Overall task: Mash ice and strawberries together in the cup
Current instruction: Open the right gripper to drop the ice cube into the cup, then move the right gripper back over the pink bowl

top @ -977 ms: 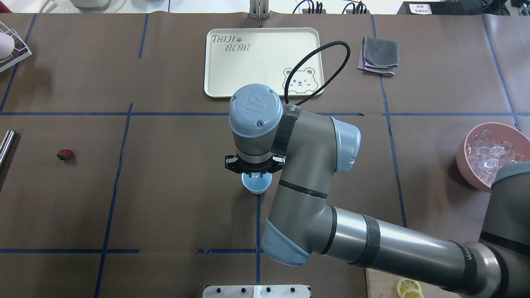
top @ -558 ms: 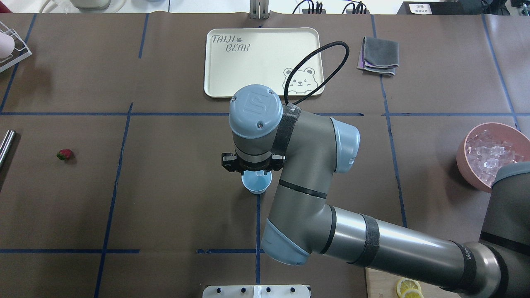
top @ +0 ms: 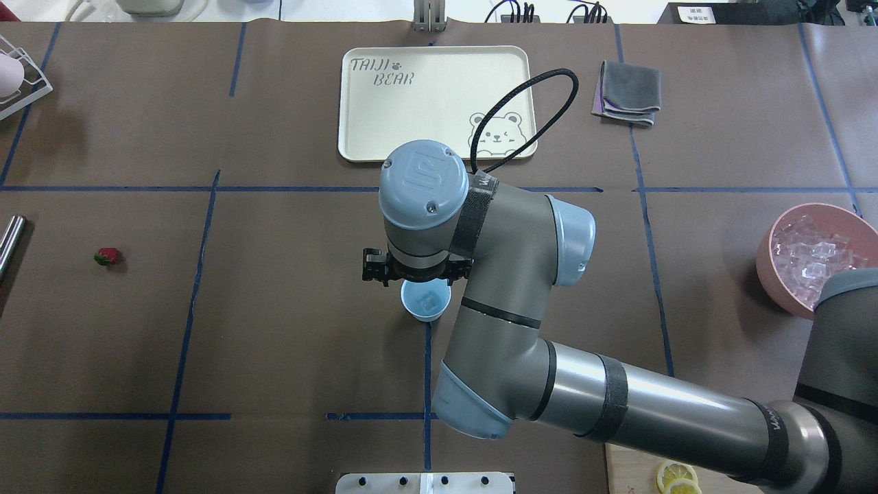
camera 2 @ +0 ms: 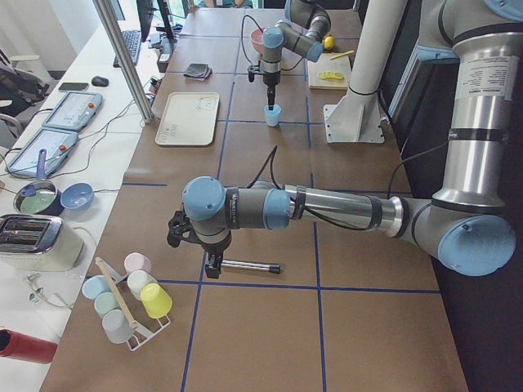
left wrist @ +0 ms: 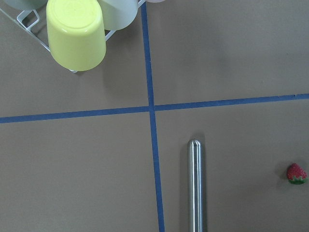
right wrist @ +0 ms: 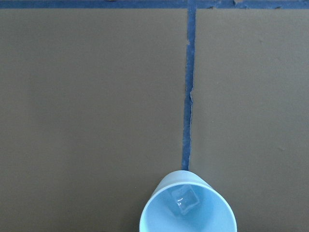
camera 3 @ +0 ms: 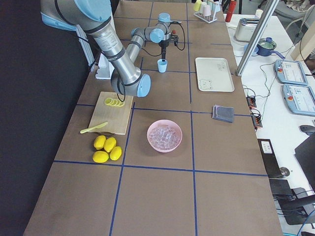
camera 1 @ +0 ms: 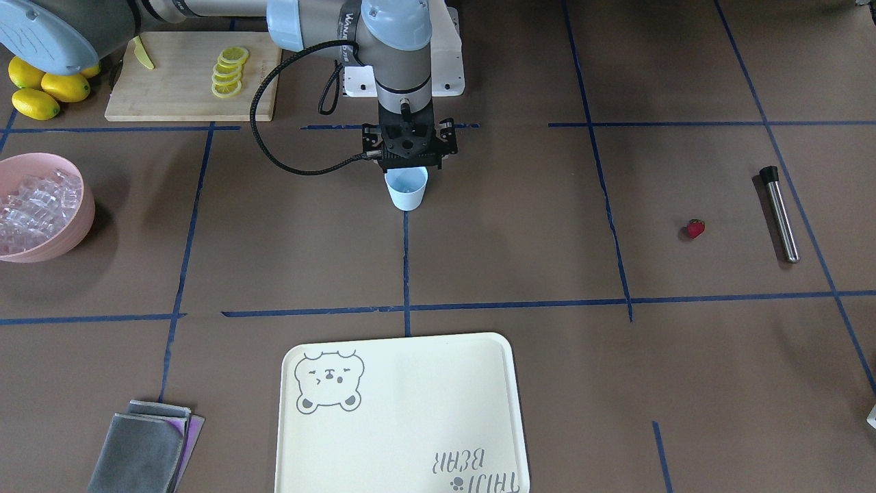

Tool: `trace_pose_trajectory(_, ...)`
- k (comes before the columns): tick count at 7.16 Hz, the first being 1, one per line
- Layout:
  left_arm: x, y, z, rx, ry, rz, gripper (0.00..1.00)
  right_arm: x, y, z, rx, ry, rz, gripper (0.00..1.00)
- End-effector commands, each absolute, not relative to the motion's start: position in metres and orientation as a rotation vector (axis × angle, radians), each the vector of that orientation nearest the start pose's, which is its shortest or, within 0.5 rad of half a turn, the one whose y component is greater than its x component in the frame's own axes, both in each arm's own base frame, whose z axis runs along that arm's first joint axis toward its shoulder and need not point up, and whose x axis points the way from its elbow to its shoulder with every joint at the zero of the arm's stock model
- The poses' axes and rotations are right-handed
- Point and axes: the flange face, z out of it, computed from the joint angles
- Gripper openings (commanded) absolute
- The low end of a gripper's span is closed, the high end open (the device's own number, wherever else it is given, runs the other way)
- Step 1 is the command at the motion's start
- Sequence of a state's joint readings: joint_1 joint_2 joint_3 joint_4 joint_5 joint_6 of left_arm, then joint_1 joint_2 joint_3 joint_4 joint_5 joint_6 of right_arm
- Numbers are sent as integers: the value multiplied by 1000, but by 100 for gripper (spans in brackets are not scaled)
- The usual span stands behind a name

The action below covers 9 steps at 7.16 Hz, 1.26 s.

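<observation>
Nearest the robot's edge, toward the right corner, a cutting board (camera 1: pixel 171 96) carries lemon slices (camera 1: pixel 226 72), with whole lemons (camera 1: pixel 65 87) beside it. Farther out, about the middle of the surface (top: pixel 274 329), the cup (top: pixel 426 301) stands upright partway along a blue tape line (right wrist: pixel 189 96). One ice cube (right wrist: pixel 184 199) lies in the bottom of the cup. The right arm (top: pixel 507 274) reaches over it. Its jaws hang above the cup, clear of the rim; they look spread apart and hold nothing. At about the same depth, by the right edge, a pink bowl (top: pixel 769 271) holds a heap of ice (top: pixel 813 257). Toward the left edge the strawberry (top: pixel 108 256) lies alone, well apart from the cup. A metal rod (camera 1: pixel 780 213) lies near it, closer to that edge. The left arm (camera 2: pixel 270 208) hangs over the rod; I cannot tell whether its jaws are open or closed. An upturned yellow tumbler (left wrist: pixel 76 34) sits at the left end. Along the far edge are a cream tray (top: pixel 384 130) and a folded grey cloth (top: pixel 627 89).
</observation>
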<state>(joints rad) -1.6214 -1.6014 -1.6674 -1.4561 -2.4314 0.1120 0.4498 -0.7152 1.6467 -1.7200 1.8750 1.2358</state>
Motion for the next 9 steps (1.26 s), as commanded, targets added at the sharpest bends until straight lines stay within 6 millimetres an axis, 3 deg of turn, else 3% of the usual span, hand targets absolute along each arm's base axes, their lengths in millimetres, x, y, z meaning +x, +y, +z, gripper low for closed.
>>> trace_pose_trajectory(1,-83,-499,599,87,855,65,100,-555,-397,108,55,-864,-1,99)
trace_pose_trajectory(2,-83,-500,597,90,856,67,100,-526,-405,103,63,-863,31,99)
trace_pose_trajectory(3,-83,-499,598,89,856,66,100,-477,-413,105,68,-839,78,99)
trace_pose_trajectory(4,-83,-499,598,89,856,66,100,-421,-419,130,93,-832,121,99)
trace_pose_trajectory(5,-83,-499,598,89,856,66,100,-383,-423,165,123,-807,111,99)
trace_pose_trajectory(6,-83,-499,596,93,856,68,100,-348,-429,181,176,-789,67,99)
trace_pose_trajectory(9,-83,-497,591,101,855,72,100,-220,-444,271,105,-788,138,99)
